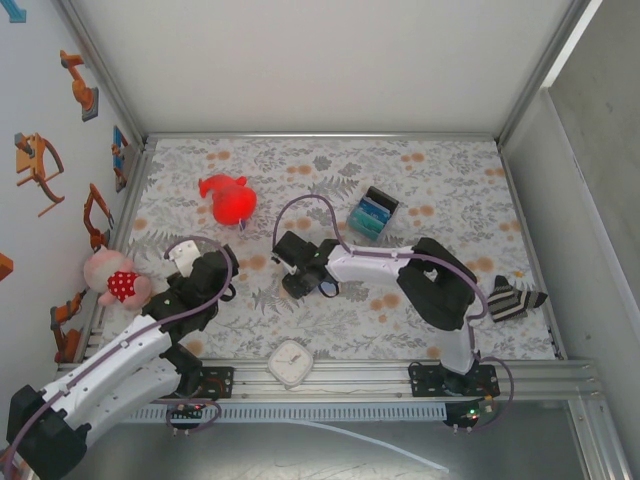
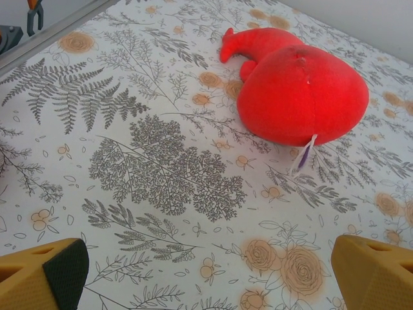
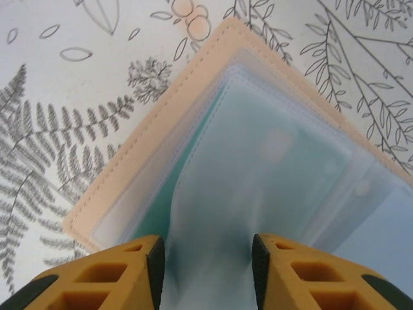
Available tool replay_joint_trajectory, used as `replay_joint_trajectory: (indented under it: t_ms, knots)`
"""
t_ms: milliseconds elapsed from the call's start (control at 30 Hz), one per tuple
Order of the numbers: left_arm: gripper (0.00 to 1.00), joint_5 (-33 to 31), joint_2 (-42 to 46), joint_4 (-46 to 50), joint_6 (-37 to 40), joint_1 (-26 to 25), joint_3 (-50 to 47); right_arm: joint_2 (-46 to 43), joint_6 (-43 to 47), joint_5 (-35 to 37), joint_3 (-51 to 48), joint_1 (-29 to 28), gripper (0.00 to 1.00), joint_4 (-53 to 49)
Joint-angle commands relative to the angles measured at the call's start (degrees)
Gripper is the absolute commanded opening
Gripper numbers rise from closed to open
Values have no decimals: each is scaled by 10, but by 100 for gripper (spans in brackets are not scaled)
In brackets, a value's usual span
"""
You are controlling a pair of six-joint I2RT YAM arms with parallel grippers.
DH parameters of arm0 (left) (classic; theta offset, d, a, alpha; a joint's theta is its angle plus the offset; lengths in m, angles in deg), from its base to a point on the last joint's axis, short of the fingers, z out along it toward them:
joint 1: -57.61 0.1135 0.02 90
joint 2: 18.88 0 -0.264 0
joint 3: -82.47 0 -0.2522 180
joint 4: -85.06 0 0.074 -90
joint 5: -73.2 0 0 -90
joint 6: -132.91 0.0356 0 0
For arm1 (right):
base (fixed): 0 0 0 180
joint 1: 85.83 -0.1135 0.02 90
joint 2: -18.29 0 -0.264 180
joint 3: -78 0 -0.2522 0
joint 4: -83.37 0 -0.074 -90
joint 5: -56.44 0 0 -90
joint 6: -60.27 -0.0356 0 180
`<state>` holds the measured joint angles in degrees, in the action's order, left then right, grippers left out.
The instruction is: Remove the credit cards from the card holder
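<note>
The card holder (image 3: 148,123) lies open on the floral tablecloth, tan outside with clear, pale blue pockets inside. Teal of a credit card (image 3: 150,216) shows through the pockets at the left. My right gripper (image 3: 208,258) is right over it, and one clear pocket leaf (image 3: 258,194) bows up between its pads, touching both. In the top view that gripper (image 1: 295,283) points down at the middle of the table and covers the holder. My left gripper (image 2: 210,278) hangs wide open over bare cloth with nothing between its fingers (image 2: 45,274), at the left of the table (image 1: 200,262).
A red plush (image 2: 293,90) lies just beyond the left gripper (image 1: 230,200). A black-edged blue-and-teal block (image 1: 373,214) stands behind the right arm. A pink doll (image 1: 115,280) sits at the left edge, a white clock (image 1: 291,362) at the front rail, a striped cloth (image 1: 515,298) at the right.
</note>
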<state>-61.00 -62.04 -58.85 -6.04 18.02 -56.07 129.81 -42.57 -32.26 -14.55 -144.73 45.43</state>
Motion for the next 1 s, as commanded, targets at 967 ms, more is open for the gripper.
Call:
replay_joint_trajectory:
  t_ms: [967]
  knots:
    - [97,17,-48,-17,16,4,34,21,-1,-30,-20,-2,51,-11]
